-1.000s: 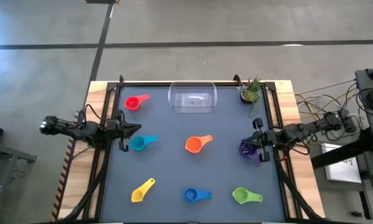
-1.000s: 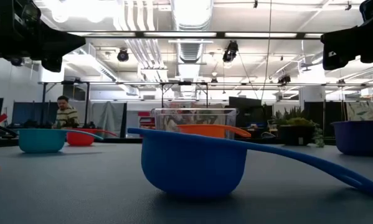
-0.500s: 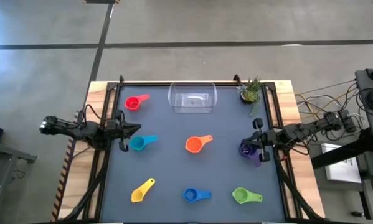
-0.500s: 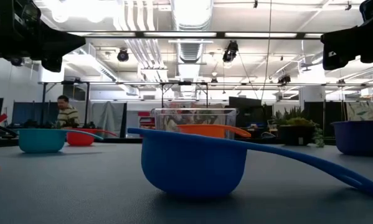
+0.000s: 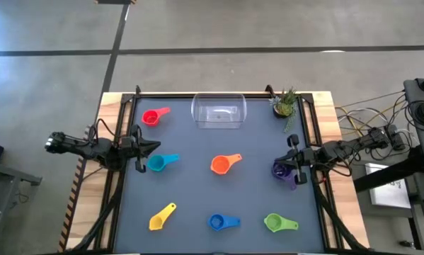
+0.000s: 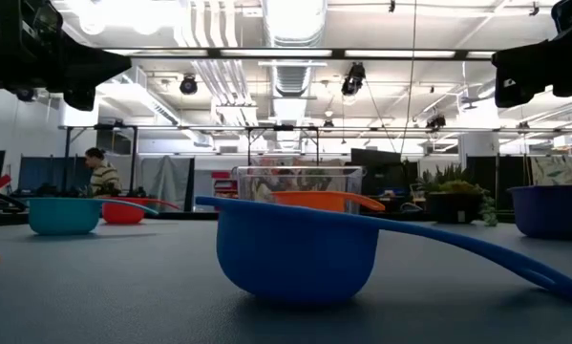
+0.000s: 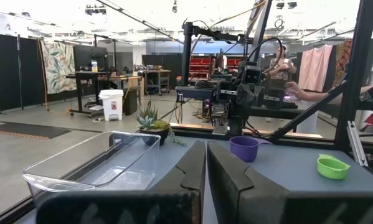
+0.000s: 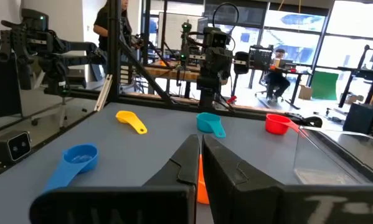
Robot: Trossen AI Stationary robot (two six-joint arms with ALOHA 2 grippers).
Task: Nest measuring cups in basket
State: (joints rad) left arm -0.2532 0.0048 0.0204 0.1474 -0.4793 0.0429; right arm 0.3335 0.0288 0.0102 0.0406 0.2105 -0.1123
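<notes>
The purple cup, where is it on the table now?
In the high view the purple cup sits at the table's right edge, just in front of the right gripper, right of the orange cup and above the green cup.

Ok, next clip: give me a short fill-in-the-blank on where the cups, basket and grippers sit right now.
1. The basket holds ____ cups.
2. The left gripper is nearest the ____ cup.
3. The right gripper hangs over the ____ cup.
4. In the front row, the blue cup sits between the yellow cup and the ____ cup.

Missing words: no; teal; purple; green
</notes>
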